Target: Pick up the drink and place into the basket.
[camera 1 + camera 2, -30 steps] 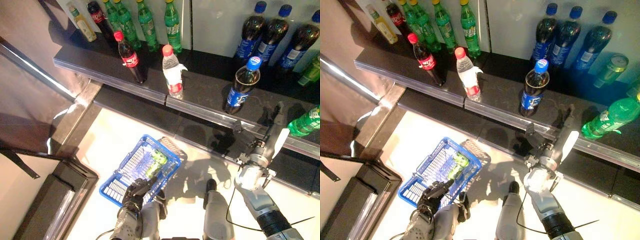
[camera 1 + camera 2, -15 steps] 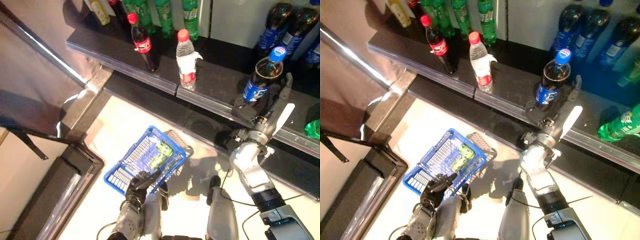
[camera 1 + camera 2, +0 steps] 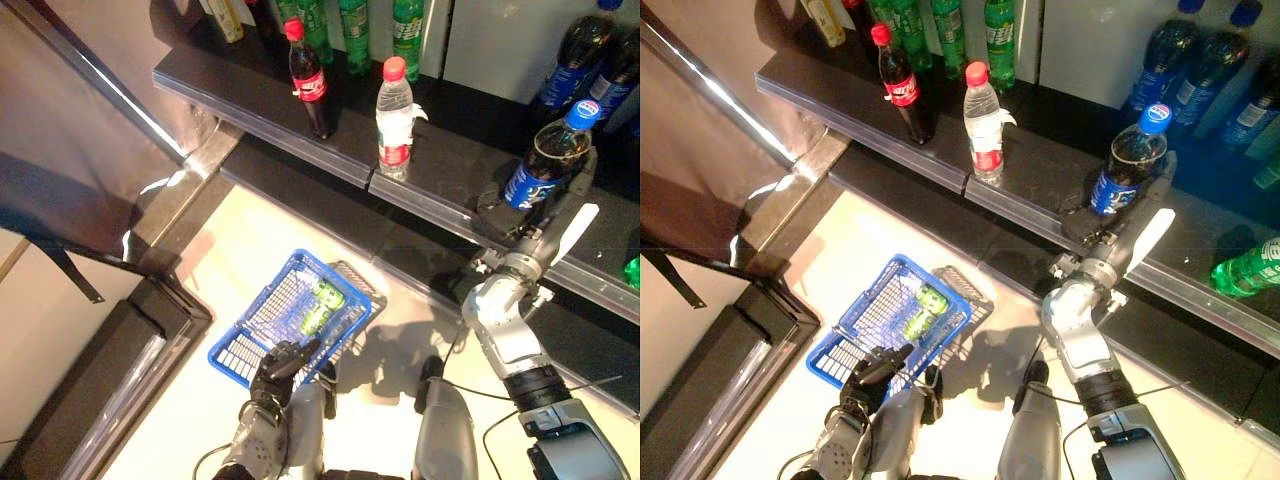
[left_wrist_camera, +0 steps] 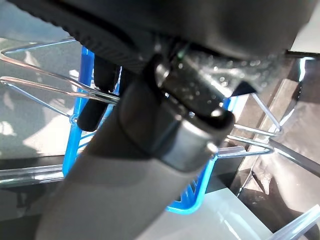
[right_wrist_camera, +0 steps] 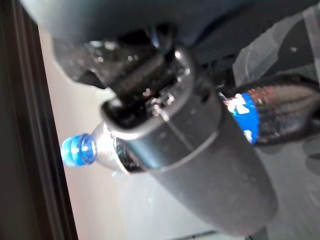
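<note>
Cola point(image 3: 1124, 167): dark bottle with a blue cap and blue label, standing upright on the black shelf point(image 3: 1040, 170), near its front edge.
Right hand point(image 3: 1118, 228): reaches up to the shelf at the cola's base; dark fingers are along the right side of the bottle, and the dark thumb is to the left of it. In the right wrist view the cola point(image 5: 260, 107) shows just past the hand, but whether the fingers are curled round it or not cannot be told.
Basket point(image 3: 262, 330): blue wire basket on the pale floor below the shelf, well apart from the cola; two green cans lie inside it.
Left hand point(image 3: 279, 362): low at the basket's near end, fingers curled round its wire handle point(image 4: 60, 86), as the left wrist view shows.
Other drinks: a red-capped cola point(image 3: 308, 74) and a clear water bottle point(image 3: 395, 116) stand further left on the shelf; green bottles point(image 3: 380, 20) and more blue-labelled bottles point(image 3: 1185, 60) stand behind.
</note>
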You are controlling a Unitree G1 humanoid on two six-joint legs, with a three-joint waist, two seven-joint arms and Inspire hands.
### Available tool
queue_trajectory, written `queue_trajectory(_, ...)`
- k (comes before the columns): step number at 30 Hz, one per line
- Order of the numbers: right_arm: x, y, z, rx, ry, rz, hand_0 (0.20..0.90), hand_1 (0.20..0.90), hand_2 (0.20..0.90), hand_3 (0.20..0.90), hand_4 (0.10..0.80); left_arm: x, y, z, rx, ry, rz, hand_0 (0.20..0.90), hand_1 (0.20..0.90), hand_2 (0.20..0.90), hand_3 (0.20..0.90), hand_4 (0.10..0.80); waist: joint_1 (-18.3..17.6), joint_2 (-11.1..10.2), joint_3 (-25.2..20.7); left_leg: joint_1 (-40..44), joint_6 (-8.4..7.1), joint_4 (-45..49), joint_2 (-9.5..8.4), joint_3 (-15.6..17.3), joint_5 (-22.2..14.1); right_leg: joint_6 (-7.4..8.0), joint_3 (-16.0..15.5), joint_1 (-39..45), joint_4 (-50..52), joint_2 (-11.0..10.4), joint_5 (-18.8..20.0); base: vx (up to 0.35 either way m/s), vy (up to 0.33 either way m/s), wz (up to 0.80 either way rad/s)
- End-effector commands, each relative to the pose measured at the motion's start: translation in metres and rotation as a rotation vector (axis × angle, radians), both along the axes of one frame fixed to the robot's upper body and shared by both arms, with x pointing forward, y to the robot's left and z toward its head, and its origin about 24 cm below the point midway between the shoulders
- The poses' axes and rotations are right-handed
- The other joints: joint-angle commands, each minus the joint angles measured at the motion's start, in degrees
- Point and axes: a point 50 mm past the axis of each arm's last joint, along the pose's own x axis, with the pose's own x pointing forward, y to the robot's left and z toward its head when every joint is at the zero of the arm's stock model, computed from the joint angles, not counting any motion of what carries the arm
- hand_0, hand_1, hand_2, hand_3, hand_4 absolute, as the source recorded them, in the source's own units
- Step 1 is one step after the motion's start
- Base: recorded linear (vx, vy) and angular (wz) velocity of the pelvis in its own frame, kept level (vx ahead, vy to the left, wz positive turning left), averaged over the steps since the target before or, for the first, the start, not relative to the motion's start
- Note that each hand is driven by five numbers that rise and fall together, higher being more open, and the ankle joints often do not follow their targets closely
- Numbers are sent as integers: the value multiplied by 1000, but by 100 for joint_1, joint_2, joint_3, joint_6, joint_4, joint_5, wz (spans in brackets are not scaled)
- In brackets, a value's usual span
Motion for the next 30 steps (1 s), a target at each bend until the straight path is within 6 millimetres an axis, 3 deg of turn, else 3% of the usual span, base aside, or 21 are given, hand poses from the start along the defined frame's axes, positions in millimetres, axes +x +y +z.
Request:
queue_trajectory(1, 1, 2, 56, 72, -290, -23, 331, 331, 331, 236, 136, -60, 34, -22, 64, 139, 23, 300, 300, 300, 200, 100, 207, -412, 18, -645, 12, 860, -70, -218, 986, -87, -98, 837, -441, 74, -9, 36, -10, 5)
queue_trajectory(2, 1, -3, 54, 93, -281, -36, 300, 300, 300, 200, 100, -60, 36, -22, 63, 140, 25, 300, 300, 300, 200, 100, 211, -422, 14, -641, 19, 872, -76, -225, 978, -88, -101, 865, -452, 78, -2, 44, -9, 7)
queue_trajectory(9, -1, -19, 38, 164, -238, -100, 300, 300, 300, 200, 100, -67, 38, -25, 73, 167, 17, 300, 300, 300, 200, 100, 243, -463, -32, -581, 38, 927, -84, -254, 928, -75, -130, 1039, -493, 75, 30, 59, -14, 4)
queue_trajectory(15, 3, -37, 37, 180, -211, -93, 300, 300, 300, 200, 100, -74, 43, -26, 75, 190, 13, 300, 300, 300, 200, 100, 316, -470, -74, -537, 36, 936, -125, -302, 919, -55, -172, 1174, -537, 87, 59, 54, -13, 5)
queue_trajectory(25, 13, -40, 46, 134, -163, -23, 300, 300, 300, 200, 100, -86, 50, -30, 90, 232, 1, 300, 300, 300, 200, 100, 438, -500, -207, -346, 55, 845, -179, -325, 900, -2, -226, 1428, -654, 100, 117, 51, 3, 4)
queue_trajectory(30, 9, -38, 31, 179, -140, -19, 300, 300, 300, 200, 100, -100, 53, -34, 99, 276, 6, 300, 300, 300, 200, 100, 488, -537, -324, -164, 67, 762, -191, -332, 861, 32, -279, 1641, -724, 97, 150, 93, 7, 6)
